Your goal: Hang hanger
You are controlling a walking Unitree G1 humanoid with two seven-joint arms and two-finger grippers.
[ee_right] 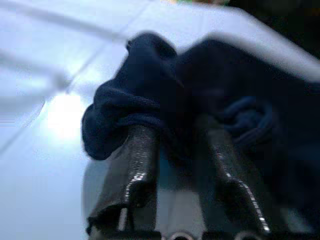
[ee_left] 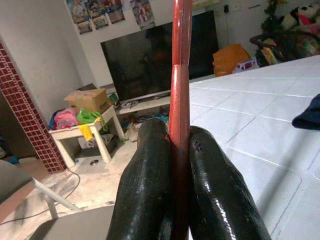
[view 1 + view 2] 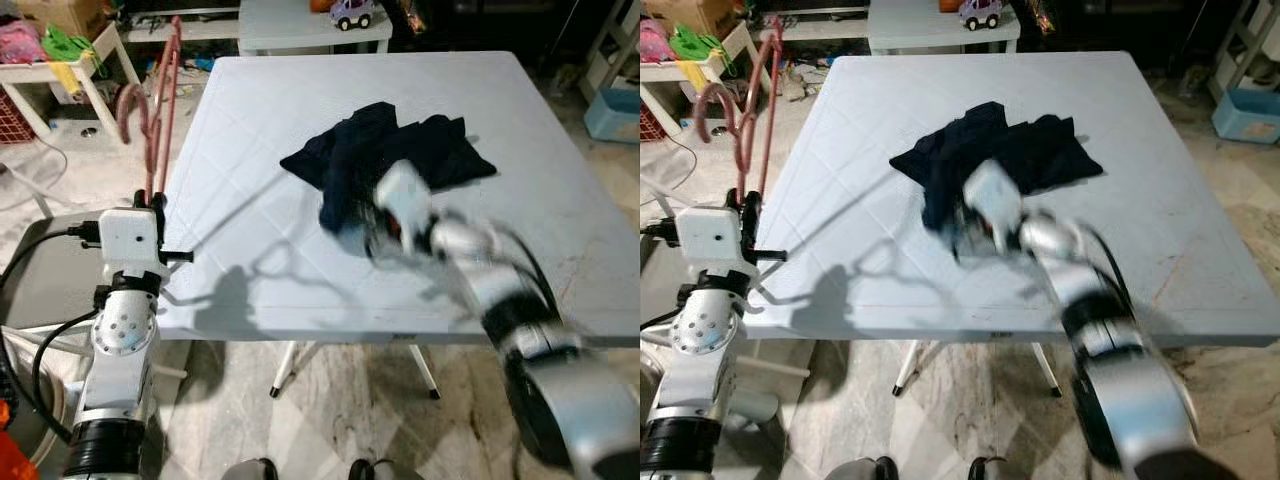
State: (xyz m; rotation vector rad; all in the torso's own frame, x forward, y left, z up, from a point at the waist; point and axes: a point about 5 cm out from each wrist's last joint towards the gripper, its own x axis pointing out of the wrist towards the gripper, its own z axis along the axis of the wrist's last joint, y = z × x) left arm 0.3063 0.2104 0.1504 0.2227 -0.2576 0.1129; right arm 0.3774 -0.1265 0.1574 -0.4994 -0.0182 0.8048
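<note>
Hanger: the thin red-pink plastic hanger point(image 3: 150, 120) stands upright at the left edge of the table, with its hook sticking out to the left, beyond the table's side.
Left gripper: the left gripper point(image 2: 181, 170) has its two black fingers pressed together on the lower bar of the hanger, pinching it, as the left wrist view shows.
Garment: the dark navy crumpled cloth garment point(image 3: 385, 160) lies in a heap near the middle of the pale grey-blue square table point(image 3: 500, 120), well apart from the hanger.
Right gripper: the right gripper point(image 1: 180, 150) is at the near edge of the garment, its fingers spread with folds of cloth between and around them; the arm is blurred in the head views, so it seems to be moving.
Risk with the garment: the fingers may catch only one loose fold, so the cloth could slide out, or drag across the table toward the edge.
Risk with the hanger: the grip is on a narrow bar, so the hanger could turn or tilt between the fingers when the cloth pulls on it.
Risk with joining: the garment's opening is not visible in the heap, so the hanger may meet a closed fold.
</note>
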